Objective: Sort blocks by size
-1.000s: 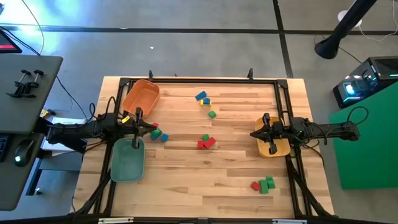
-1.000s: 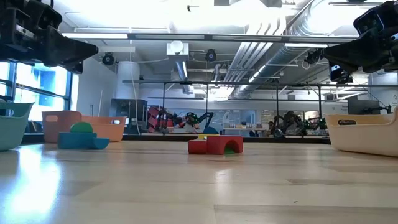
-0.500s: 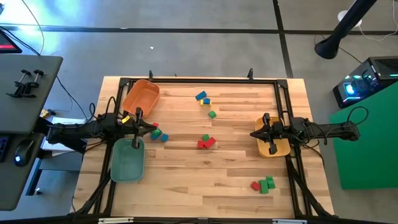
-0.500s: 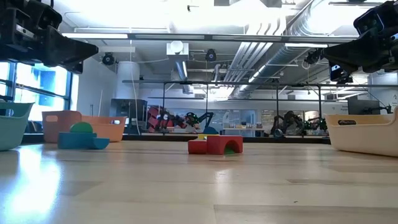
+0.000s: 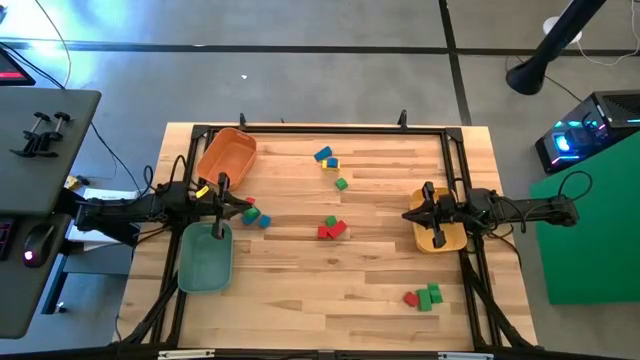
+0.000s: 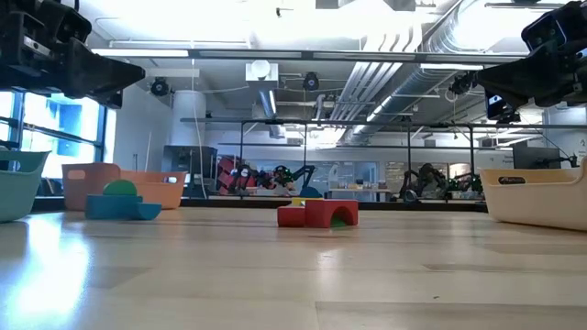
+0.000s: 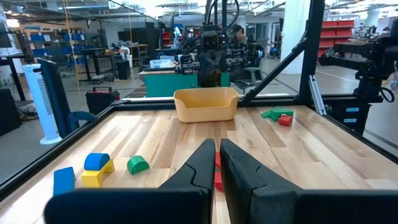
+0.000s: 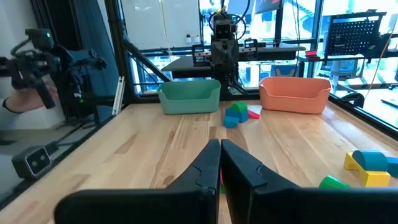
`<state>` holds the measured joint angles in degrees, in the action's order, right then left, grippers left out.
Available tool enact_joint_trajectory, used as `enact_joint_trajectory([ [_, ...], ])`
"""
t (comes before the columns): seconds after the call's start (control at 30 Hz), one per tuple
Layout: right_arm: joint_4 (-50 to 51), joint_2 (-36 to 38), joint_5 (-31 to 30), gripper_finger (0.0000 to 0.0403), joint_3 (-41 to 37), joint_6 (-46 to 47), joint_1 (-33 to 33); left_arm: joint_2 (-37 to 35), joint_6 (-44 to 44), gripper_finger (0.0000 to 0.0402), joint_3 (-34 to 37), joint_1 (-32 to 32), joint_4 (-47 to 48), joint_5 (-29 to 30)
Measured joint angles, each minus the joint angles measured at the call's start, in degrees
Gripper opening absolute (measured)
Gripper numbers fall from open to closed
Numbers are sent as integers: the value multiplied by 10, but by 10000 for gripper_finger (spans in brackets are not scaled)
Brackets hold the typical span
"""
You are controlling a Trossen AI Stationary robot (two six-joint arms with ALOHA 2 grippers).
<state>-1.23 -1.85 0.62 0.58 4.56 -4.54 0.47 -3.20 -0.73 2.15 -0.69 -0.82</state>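
While both arms hover above the table, your left gripper (image 5: 243,204) sits over the teal tray's (image 5: 203,262) inner edge, its fingers (image 7: 239,168) nearly together and holding nothing. Your right gripper (image 5: 407,216) hangs at the yellow tray (image 5: 440,238), likewise almost shut and empty. Blocks lie in four loose groups: four beside the left gripper (image 5: 254,215), red and green ones mid-table (image 5: 331,228), three near the front right (image 5: 424,296), and a farther group (image 5: 328,160) right of the orange tray (image 5: 226,154).
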Motion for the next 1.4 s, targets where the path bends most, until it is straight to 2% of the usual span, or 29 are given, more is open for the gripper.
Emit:
enact_joint_trajectory([
  [0.2,-70,0,-23,9,0,176,0,0,0,12,0,0,0,0],
  [0.3,-129,0,-43,9,0,233,0,0,0,12,0,0,0,0],
  [0.43,-219,-13,52,9,3,198,-19,0,0,12,0,0,0,0],
  [0.53,-224,-48,34,9,33,132,-57,0,0,12,0,0,0,0],
  [0.77,-30,-222,-67,9,174,-2,-121,0,0,12,0,0,0,0],
  [0.97,120,-385,-66,21,275,-30,-125,0,0,12,0,0,0,0],
  [1.1,177,-472,-28,66,332,-10,-125,0,0,12,0,0,0,0],
  [1.4,331,-650,99,214,453,76,-138,0,1,12,0,0,-1,0],
])
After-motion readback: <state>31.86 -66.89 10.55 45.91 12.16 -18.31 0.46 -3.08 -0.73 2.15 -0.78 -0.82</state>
